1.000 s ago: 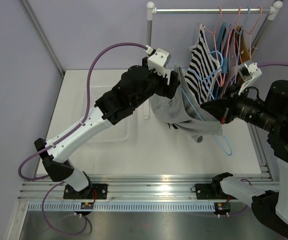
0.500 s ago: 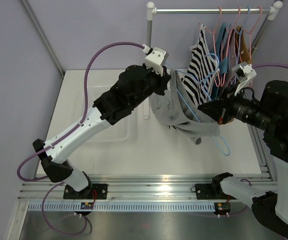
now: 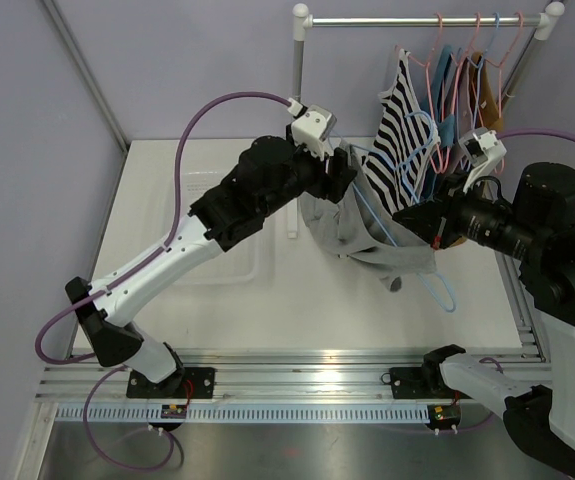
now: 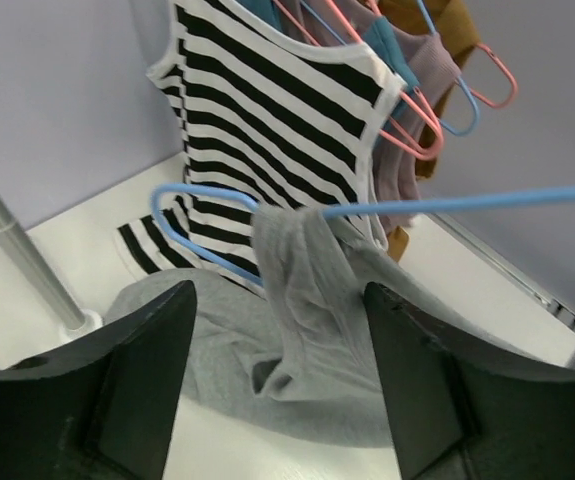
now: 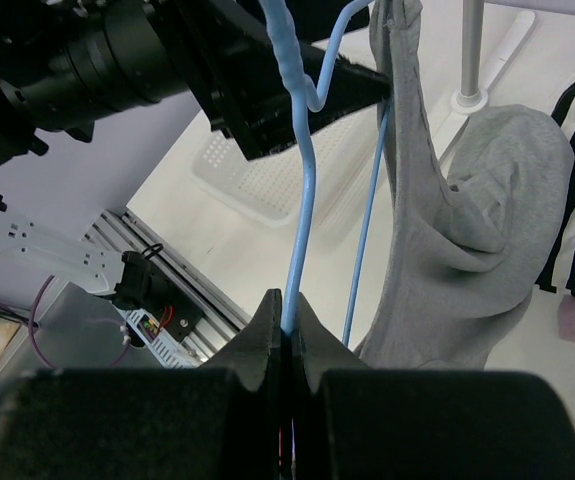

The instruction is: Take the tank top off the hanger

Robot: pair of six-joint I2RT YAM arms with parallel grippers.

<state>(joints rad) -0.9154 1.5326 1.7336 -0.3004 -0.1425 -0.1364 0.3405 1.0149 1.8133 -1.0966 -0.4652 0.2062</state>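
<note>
**Strap on the wire, left fingers not yet on it**

The grey tank top (image 3: 367,225) hangs in the air above the table (image 3: 217,300), between the two arms, just in front of the striped top (image 3: 402,140) on the rail (image 3: 422,20). One strap is looped over an arm of the blue hanger (image 5: 297,200); the body sags below.

The right gripper (image 5: 287,305) is pinched tight on the hanger's wire. The left gripper (image 4: 277,290) has its fingers spread apart, with the strap beyond them and nothing between them yet.

The step in hand looks like taking hold of that strap. To do it well, the right arm should keep the hanger steady. The left should close on cloth alone — beside the wire, not over it — then draw the strap along to the hanger's rounded end and off. Pulling straight down would only drag the hanger, and drifting back risks catching the striped top.
</note>
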